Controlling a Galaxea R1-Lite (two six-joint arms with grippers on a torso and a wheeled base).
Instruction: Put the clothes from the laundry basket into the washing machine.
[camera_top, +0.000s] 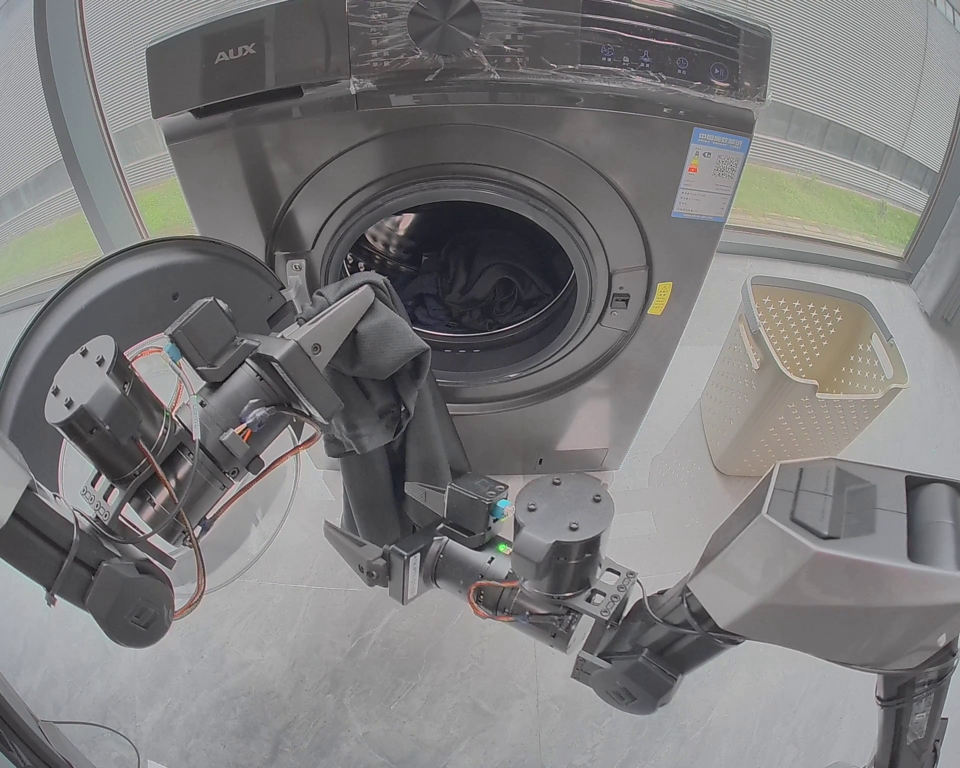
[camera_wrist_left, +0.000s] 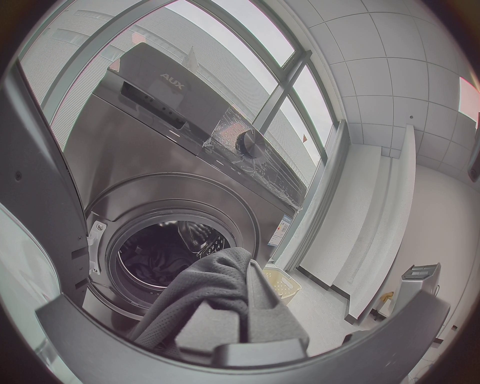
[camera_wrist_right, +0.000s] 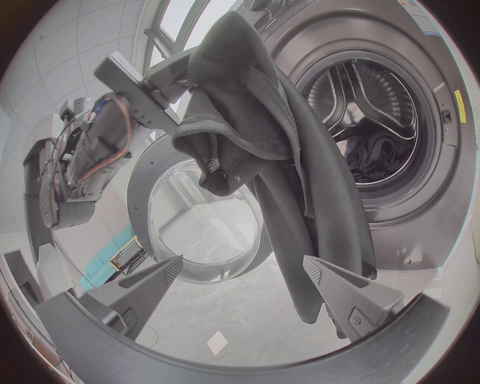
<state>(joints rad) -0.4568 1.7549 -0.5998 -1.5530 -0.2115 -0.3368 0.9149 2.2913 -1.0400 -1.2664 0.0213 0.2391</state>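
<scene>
Head view puts the dark grey mesh garment (camera_top: 390, 400) at the 9 o'clock rim of the round drum mouth (camera_top: 470, 340) of the silver front-loading washing machine (camera_top: 640, 130). It is bunched over your left jaws, which are clamped on it, and a long tail hangs toward 6 o'clock. Your right jaws stand wide open just beside that tail's lower end, gripping nothing.

This looks like the unloading step. Carry the left arm away from the drum and well clear of the door seal before you let go, so the tail doesn't drape over the lip. You could use the right jaws to take the tail.

Crumpled dark clothes (camera_top: 480, 280) lie in the drum. The cream perforated plastic laundry basket (camera_top: 760, 420) sits on the floor at the machine's 3 o'clock.
</scene>
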